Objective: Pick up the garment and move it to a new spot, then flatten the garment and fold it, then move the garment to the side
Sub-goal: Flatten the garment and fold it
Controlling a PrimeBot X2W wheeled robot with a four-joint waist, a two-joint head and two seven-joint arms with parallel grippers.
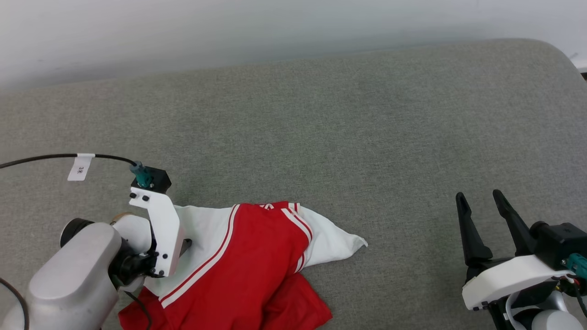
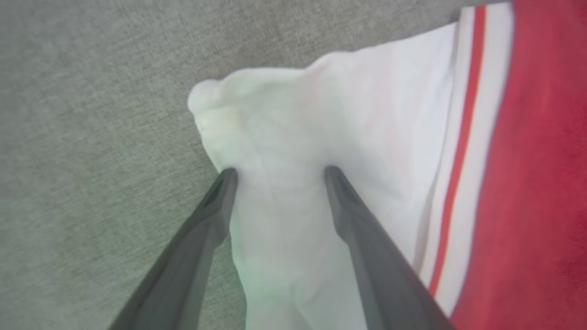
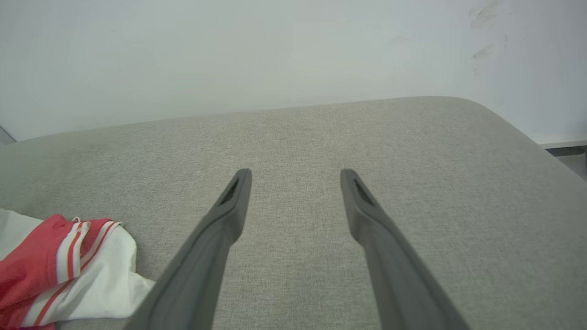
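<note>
The garment (image 1: 247,270) lies crumpled near the front edge of the grey surface, its red body between white sleeves with red stripes. My left arm's white wrist bracket (image 1: 161,229) hangs over the garment's left sleeve and hides most of the fingers in the head view. In the left wrist view my left gripper (image 2: 280,170) is open, its two fingers straddling a bunched fold of the white sleeve (image 2: 293,137). My right gripper (image 1: 479,195) stands open and holds nothing, well to the right of the garment (image 3: 69,270), above bare fabric (image 3: 296,172).
A grey upholstered surface (image 1: 348,137) stretches wide behind and to the right of the garment, with a rounded far right corner. A pale wall (image 1: 229,32) runs along its back edge. A black cable with a white tag (image 1: 81,166) arches to the left wrist.
</note>
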